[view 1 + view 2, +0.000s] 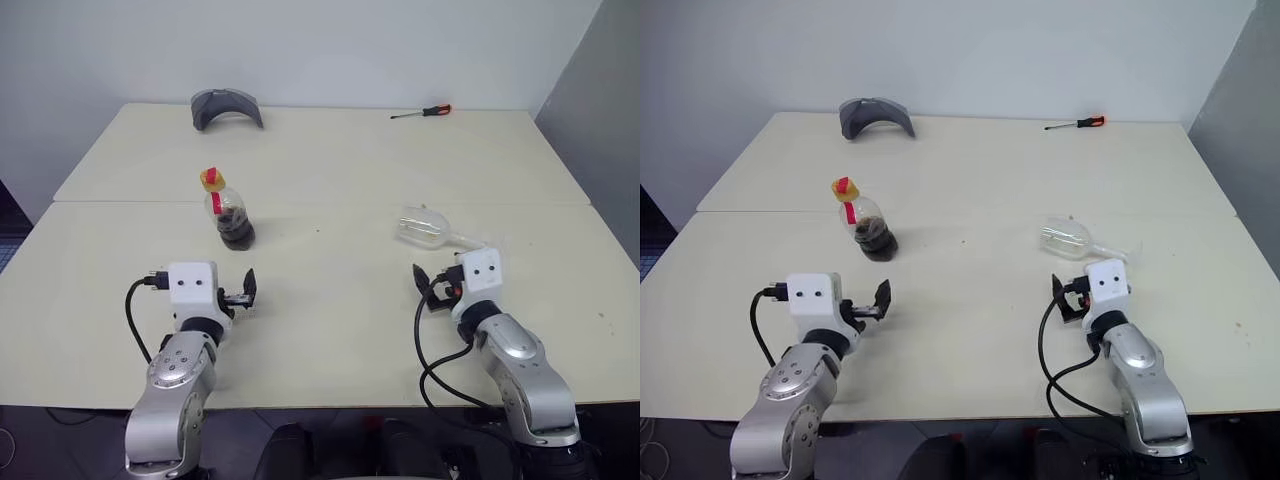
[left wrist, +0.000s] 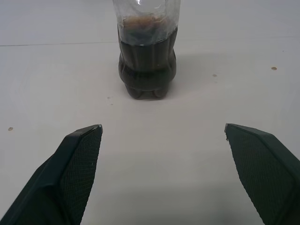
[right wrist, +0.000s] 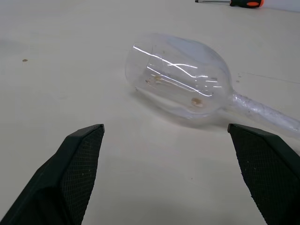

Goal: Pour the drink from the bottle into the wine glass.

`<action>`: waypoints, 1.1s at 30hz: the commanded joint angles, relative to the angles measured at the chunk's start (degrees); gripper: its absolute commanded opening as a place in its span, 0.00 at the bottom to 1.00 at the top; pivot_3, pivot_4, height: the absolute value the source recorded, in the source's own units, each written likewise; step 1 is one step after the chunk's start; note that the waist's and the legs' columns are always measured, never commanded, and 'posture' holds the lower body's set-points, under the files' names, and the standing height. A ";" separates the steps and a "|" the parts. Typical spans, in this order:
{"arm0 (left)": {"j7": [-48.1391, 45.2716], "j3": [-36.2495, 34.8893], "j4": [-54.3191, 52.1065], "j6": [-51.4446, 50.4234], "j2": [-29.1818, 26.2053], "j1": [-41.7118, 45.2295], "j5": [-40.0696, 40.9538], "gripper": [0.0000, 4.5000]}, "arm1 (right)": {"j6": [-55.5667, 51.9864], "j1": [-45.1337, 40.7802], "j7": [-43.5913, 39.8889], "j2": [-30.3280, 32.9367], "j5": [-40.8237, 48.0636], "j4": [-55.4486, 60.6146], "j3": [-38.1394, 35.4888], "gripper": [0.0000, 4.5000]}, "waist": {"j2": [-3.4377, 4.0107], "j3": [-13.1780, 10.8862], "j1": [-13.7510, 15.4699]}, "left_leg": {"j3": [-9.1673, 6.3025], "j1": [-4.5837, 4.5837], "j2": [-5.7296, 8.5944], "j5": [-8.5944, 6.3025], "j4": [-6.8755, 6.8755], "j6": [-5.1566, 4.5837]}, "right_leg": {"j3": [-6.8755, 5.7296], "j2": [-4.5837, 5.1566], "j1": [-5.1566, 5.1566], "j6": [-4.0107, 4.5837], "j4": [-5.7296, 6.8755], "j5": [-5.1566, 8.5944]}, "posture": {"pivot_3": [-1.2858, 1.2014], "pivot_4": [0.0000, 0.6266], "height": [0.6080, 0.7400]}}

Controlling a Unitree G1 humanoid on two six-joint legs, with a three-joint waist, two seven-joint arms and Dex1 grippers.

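Left wrist view: left gripper [image 2: 163, 133], fingers [image 2: 77, 154] spread wide, nothing held. Bottle [image 2: 147, 56] stands upright straight ahead between their lines, well apart; drink [image 2: 147, 63] fills the lower body, cap still on.

Right wrist view: right gripper [image 3: 166, 133] also wide open, empty. Glass [image 3: 180, 79] lies on its side on worktop [image 1: 330, 330] just ahead, bowl toward robot's left, stem running off to the right.

Head view: both arms low over near edge of worktop. Screwdriver [image 1: 424, 112] and grey curved object [image 1: 226, 106] at far edge, out of the way.

Step, as I read it: pre-grasp, nothing started. Next likely needs R to stand glass upright, L to close on bottle body; cap must come off before pouring.

Risk: glass may roll when touched.
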State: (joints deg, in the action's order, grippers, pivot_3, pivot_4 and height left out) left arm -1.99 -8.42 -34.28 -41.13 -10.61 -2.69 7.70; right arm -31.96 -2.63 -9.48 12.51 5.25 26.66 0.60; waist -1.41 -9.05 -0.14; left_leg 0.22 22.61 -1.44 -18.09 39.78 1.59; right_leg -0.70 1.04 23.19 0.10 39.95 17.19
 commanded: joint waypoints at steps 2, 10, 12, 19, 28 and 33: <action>0.01 0.95 -0.08 2.47 -0.20 0.47 -1.15 1.00 | 0.05 0.07 1.10 -0.13 -0.34 3.09 -1.16 1.00 | 0.00 0.00 0.00 | 0.00 0.00 0.00 0.00 0.00 0.00 | 0.00 0.00 0.00 0.00 0.00 0.00 | 0.52 0.24 1.00; -0.04 0.62 3.61 6.23 0.27 0.20 -1.66 1.00 | -0.42 0.87 1.59 -0.23 -0.21 4.18 -0.71 1.00 | 0.00 0.00 0.00 | 0.00 0.00 0.00 0.00 0.00 -0.01 | 0.00 0.00 0.00 0.00 0.00 0.00 | 0.52 0.24 1.00; -0.34 0.08 3.24 6.56 0.05 -0.48 -1.36 1.00 | -0.44 0.71 1.44 -0.11 -0.18 4.07 -0.76 1.00 | 0.00 0.00 0.00 | 0.00 0.00 0.00 0.00 -0.01 -0.01 | 0.00 0.00 0.00 0.00 0.00 0.00 | 0.52 0.24 1.00; -1.27 -1.82 2.13 6.76 -0.72 -1.84 -0.75 1.00 | -0.31 0.39 0.51 0.33 0.14 4.00 -0.54 1.00 | 0.00 0.00 0.00 | 0.00 -0.01 0.00 0.00 -0.01 -0.01 | -0.01 0.00 0.00 0.00 0.00 0.00 | 0.52 0.24 1.00; -1.22 -2.74 2.03 6.93 -1.74 -0.66 -1.69 1.00 | 1.43 -1.63 -4.91 2.25 2.45 2.48 0.26 1.00 | 0.00 0.00 -0.01 | 0.00 -0.01 0.00 0.00 -0.01 -0.01 | 0.00 0.00 0.00 0.00 0.00 0.00 | 0.52 0.24 1.00; -1.77 -1.16 5.09 10.72 -4.33 2.11 -4.35 1.00 | 3.03 -5.07 -15.65 4.62 11.43 2.03 -1.58 1.00 | 0.01 -0.01 -0.01 | 0.00 -0.01 0.01 -0.01 0.00 -0.02 | -0.01 0.00 0.00 0.00 -0.01 0.00 | 0.52 0.24 1.00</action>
State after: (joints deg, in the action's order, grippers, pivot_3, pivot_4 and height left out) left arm -3.33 -10.18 -28.58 -32.87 -14.23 -1.24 4.72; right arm -30.87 -6.35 -21.49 16.50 12.90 27.13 0.84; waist -1.40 -9.05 -0.15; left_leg 0.22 22.60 -1.43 -18.10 39.78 1.56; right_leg -0.71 1.04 23.19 0.10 39.95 17.19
